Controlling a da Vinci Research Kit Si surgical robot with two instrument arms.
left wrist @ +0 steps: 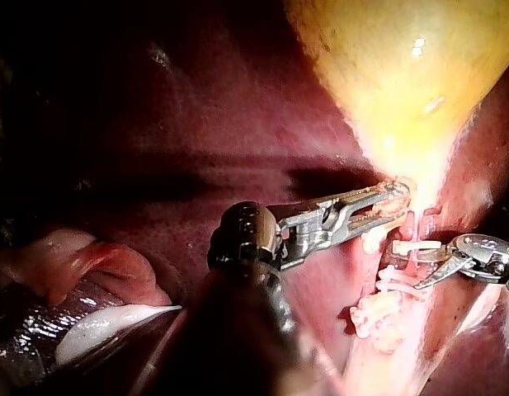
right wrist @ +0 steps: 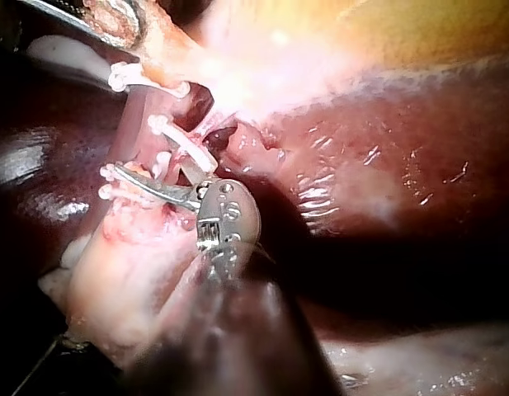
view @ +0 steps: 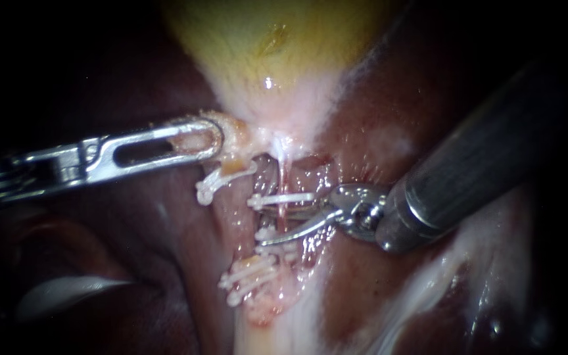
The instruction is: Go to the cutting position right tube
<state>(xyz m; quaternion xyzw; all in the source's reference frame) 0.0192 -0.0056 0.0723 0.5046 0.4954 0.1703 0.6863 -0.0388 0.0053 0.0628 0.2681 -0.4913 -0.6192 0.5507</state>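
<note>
We count 2 instruments and approx 5 white clips (view: 281, 198), hard to be exact. Right tube (view: 283, 177) runs vertical below the gallbladder (view: 264, 52), btw our right instrument's (view: 274, 225) half-open blades, nothing gripped. Left instrument (view: 217, 139) has its jaws clamped on gallbladder tissue.

Light falls brightly on the middle of the field and fades to near black toward the sides. The backdrop is the dark red-brown liver (view: 376, 283), wet and glinting. A pale, glossy fold (view: 67, 292) lies in shadow, possibly tissue.
</note>
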